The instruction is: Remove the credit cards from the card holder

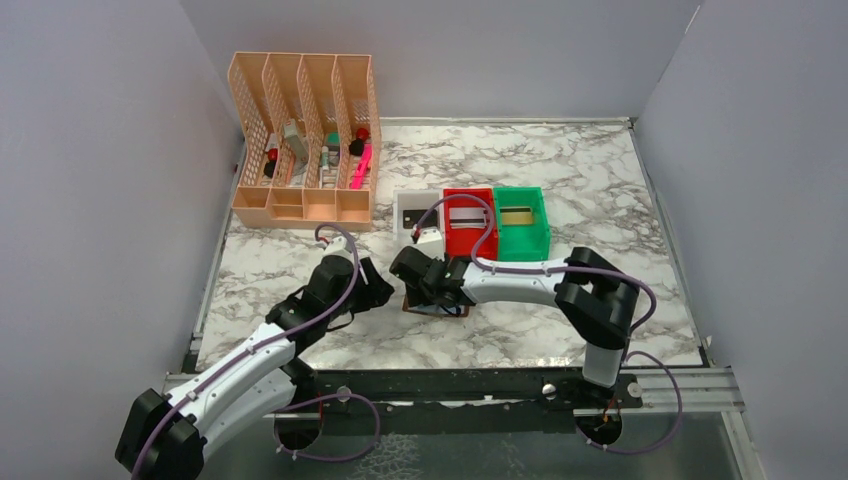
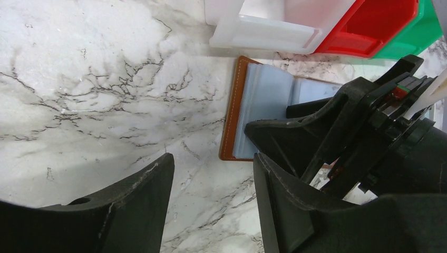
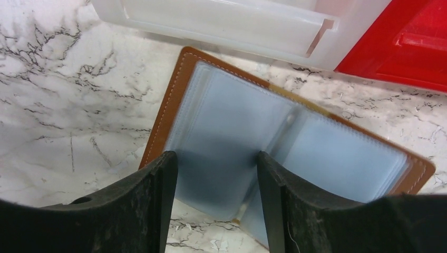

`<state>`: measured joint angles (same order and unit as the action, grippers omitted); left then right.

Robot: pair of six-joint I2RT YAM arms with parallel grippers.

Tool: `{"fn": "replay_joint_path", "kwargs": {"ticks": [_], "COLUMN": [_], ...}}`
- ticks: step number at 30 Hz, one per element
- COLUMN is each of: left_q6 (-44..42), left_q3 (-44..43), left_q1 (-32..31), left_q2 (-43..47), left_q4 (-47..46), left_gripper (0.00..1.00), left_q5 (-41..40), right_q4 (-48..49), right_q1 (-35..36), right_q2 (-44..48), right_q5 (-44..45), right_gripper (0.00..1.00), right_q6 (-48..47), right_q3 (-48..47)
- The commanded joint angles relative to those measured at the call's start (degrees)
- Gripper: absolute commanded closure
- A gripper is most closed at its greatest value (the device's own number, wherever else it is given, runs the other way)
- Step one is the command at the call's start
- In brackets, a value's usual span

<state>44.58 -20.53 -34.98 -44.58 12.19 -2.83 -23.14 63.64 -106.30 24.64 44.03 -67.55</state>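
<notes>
The card holder (image 3: pixel 237 118) lies open on the marble, with a brown leather rim and pale blue-grey pockets. I see no card in the pockets that show. My right gripper (image 3: pixel 216 168) is open and its fingers stand either side of the left panel's pocket leaves. In the top view the right gripper (image 1: pixel 428 285) covers most of the holder (image 1: pixel 412 306). My left gripper (image 2: pixel 211 179) is open and empty over bare marble, just short of the holder's brown edge (image 2: pixel 230 121). A silvery-white card (image 1: pixel 466 217) lies in the red bin. A gold card (image 1: pixel 517 216) lies in the green bin.
The white bin (image 1: pixel 400 205), red bin (image 1: pixel 452 242) and green bin (image 1: pixel 545 238) stand in a row just behind the holder. A peach mesh desk organizer (image 1: pixel 305 140) with pens stands at the back left. Grey walls close in the table.
</notes>
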Motion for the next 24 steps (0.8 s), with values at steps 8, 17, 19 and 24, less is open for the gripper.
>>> {"fn": "replay_joint_path", "kwargs": {"ticks": [8,17,19,24], "left_q6": [0.4,-1.3,-1.9,-2.7], "left_q3": [0.9,0.3,-0.1,-0.2], "left_q1": [0.3,0.3,0.2,0.1], "left_q2": [-0.8,-0.6,-0.4,-0.3], "left_q4": [-2.0,-3.3,-3.6,-4.9], "left_gripper": [0.39,0.39,0.39,0.4], "left_q5": [4.7,9.4,10.6,14.4], "right_q4": [2.3,11.6,15.8,25.0], "right_q1": [1.2,1.2,1.1,0.1], "right_q2": [2.7,11.5,14.9,20.9], "right_q5": [-4.1,-11.8,-14.3,-21.7], "right_gripper": [0.59,0.83,0.83,0.82], "right_q6": [0.5,-1.3,-2.7,-4.5], "right_q3": [8.3,14.9,18.0,26.3]}}
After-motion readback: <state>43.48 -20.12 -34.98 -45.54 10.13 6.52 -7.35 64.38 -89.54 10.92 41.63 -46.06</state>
